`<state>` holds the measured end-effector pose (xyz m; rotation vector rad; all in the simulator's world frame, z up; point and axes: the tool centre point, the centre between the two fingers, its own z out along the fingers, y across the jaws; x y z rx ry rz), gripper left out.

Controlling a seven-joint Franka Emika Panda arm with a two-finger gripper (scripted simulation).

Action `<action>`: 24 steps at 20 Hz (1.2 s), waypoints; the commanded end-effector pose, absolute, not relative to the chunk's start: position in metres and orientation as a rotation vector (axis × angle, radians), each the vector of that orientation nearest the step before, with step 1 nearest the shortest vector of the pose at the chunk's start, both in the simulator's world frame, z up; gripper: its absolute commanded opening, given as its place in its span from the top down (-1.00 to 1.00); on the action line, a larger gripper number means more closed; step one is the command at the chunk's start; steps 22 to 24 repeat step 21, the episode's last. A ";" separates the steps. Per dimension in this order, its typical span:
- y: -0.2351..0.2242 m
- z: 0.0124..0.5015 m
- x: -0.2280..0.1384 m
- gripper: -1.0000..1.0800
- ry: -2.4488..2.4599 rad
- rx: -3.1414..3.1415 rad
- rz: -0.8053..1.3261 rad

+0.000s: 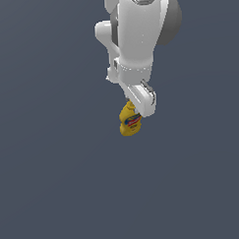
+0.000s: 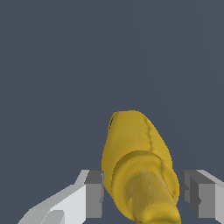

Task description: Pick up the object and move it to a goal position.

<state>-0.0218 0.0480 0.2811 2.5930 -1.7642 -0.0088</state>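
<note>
Yellow mustard bottle (image 2: 135,162) sits between the spread fingers (image 2: 94,194), untouched.

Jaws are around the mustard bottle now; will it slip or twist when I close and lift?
The mustard bottle looks rounded and smooth, so it may slip. The jaws flank its tapered cap end, so it could pivot. Likely light, being somewhat smaller than the gripper.

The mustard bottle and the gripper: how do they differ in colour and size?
The mustard bottle is yellow with a red-and-blue label; the gripper is white with grey fingers. The bottle is somewhat smaller than the gripper in the exterior view. In the wrist view, the bottle lies between the open fingers.
</note>
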 end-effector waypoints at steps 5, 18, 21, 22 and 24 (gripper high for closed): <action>0.058 0.345 -0.012 1.00 -1.767 2.597 0.001; 0.067 0.397 -0.002 1.00 -1.767 2.597 0.000; 0.068 0.398 -0.001 1.00 -1.767 2.597 0.000; 0.068 0.398 -0.001 1.00 -1.767 2.597 0.000; 0.068 0.398 -0.001 1.00 -1.767 2.597 0.000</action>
